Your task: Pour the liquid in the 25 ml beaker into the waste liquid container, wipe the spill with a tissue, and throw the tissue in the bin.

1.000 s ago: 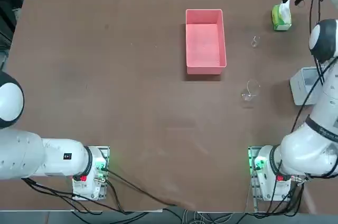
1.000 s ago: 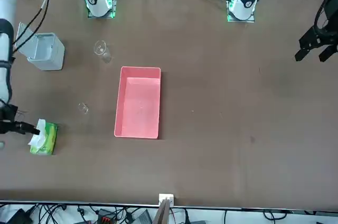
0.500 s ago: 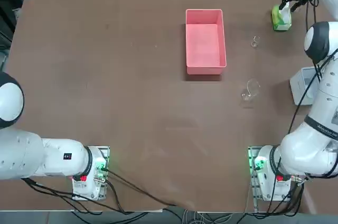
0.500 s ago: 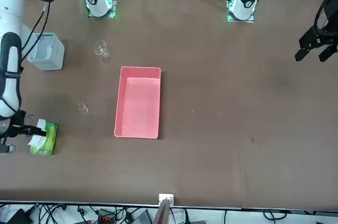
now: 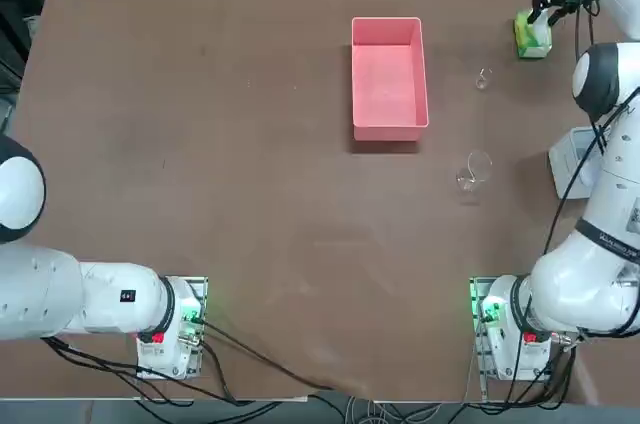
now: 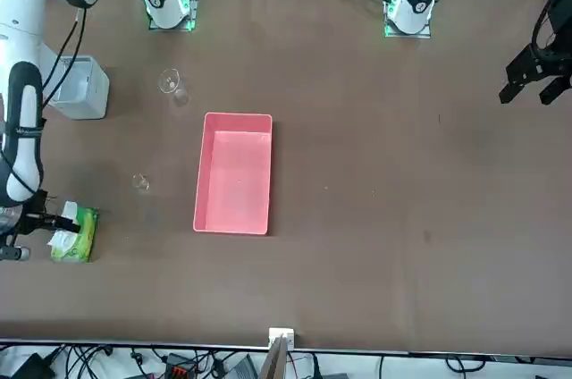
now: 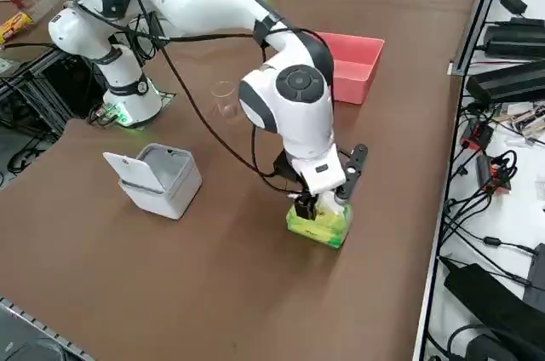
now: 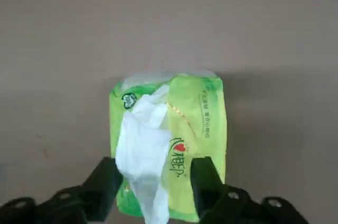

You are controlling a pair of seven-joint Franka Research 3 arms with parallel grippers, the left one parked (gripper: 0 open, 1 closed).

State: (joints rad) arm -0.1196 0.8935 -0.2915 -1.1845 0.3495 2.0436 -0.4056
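Observation:
My right gripper [image 8: 154, 182] is down over the green tissue pack [image 8: 203, 113] at the table's far right corner. It is open, with one finger [image 8: 105, 182] on each side of the white tissue [image 8: 141, 150] that sticks up from the pack; the jaws have not pinched it. From overhead the gripper [image 5: 546, 10] covers the pack's [image 5: 533, 40] top. The tiny 25 ml beaker [image 5: 483, 79] stands upright between the pack and the pink waste liquid container [image 5: 389, 22]. The grey-white bin [image 7: 157, 178] stands with its lid up, nearer my base.
A larger clear beaker [image 5: 473, 172] stands nearer my base than the small one. The right arm's links arch over the bin [image 5: 572, 160] and the table's right edge. Cables and equipment lie just past the table's far edge.
The right gripper has come down onto the tissue pack and its fingers have drawn closer around the tissue. Nothing else on the table has moved.

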